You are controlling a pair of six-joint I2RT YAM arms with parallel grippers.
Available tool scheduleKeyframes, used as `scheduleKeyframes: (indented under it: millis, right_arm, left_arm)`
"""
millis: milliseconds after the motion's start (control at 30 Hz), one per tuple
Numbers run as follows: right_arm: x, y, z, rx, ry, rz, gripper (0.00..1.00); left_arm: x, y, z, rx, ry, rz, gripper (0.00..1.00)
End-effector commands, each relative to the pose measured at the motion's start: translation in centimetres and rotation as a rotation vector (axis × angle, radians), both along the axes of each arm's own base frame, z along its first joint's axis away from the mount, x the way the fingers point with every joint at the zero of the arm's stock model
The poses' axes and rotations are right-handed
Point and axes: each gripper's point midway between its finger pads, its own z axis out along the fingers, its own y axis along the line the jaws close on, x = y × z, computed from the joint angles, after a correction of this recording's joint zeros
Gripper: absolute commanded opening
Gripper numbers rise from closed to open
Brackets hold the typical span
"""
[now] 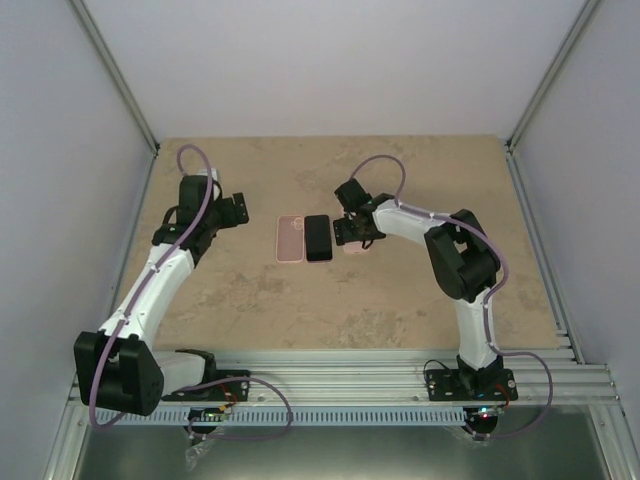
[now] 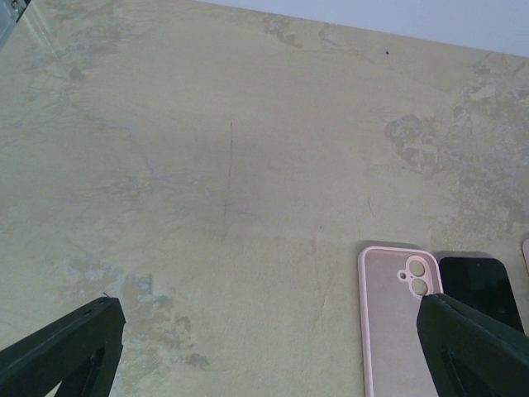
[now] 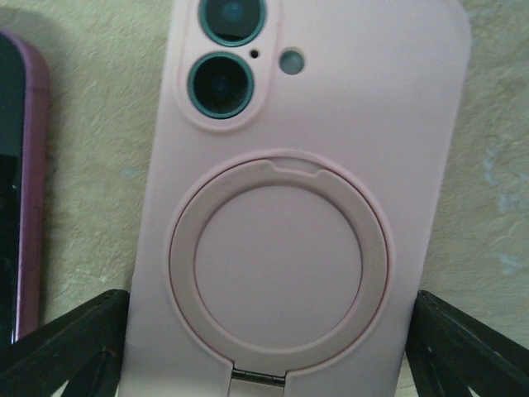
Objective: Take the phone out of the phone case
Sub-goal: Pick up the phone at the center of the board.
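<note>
phone case [image 3: 331,107] bottom cropped, dark phone [image 3: 10,182] left-cropped

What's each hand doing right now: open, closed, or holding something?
Left hand: open, holding nothing.
Right hand: straddling the pink cased phone, fingers at its edges; gripping or not cannot be told.

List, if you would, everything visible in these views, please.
Empty-looking phone case: one, pale pink, left end of the row mid-table.
Dark phone: one, black screen with a pinkish rim, middle of the row.
Cased phone: one, pink case with a ring stand, lenses up, right end of the row.
Table: one, beige marbled, under everything.
Left gripper: one, black, open, hovering left of the row.
Right gripper: one, black, open, fingers either side of the cased phone.
</note>
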Motion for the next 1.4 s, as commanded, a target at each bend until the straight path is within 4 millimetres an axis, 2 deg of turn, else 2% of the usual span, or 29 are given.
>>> scheduleKeyframes:
  millis: [0,167,333,600,800,900,1000,1167,1267,1367]
  right_arm:
    - [-0.9,-1.4,-2.5,-0.023,0.071,-0.04,0.85]
    - [-0.1,-2.3,-0.2,-0.004,0.016,-0.061,0.72]
    - [0.4,-2.4,3.1,0.034,-0.06,-0.039,0.64]
    - [0.7,-2.2,9.9,0.115,-0.244,0.039,0.62]
    - [-0.3,-1.2,13.4,0.214,-0.331,0.192,0.6]
    - [-1.0,-0.9,16.1,0.264,-0.403,0.275,0.58]
    - [-2.0,-0.8,18.8,0.295,-0.484,0.348,0.57]
    - [-5.0,0.5,22.7,0.383,-0.598,0.551,0.57]
    - [-7.0,1.6,24.0,0.432,-0.599,0.681,0.57]
    - [-9.3,2.5,24.3,0.494,-0.558,0.8,0.57]
  left_arm:
    - [0.3,-0.3,0.2,-0.02,-0.002,0.002,0.99]
    - [0.2,-1.9,0.2,-0.044,0.014,-0.1,0.99]
    - [-0.1,-3.6,0.1,-0.064,0.027,-0.206,1.0]
    - [-1.6,-7.6,0.9,-0.144,0.015,-0.464,1.0]
    - [-2.8,-10.6,3.4,-0.18,-0.05,-0.689,0.99]
    - [-3.7,-11.9,4.9,-0.192,-0.096,-0.804,0.99]
    - [-3.9,-12.5,5.6,-0.228,-0.105,-0.836,0.99]
    - [-4.9,-14.5,6.4,-0.421,-0.063,-0.905,0.99]
    - [-5.9,-15.3,8.0,-0.471,-0.125,-0.986,0.99]
    - [-7.2,-15.3,9.7,-0.344,-0.255,-1.085,0.99]
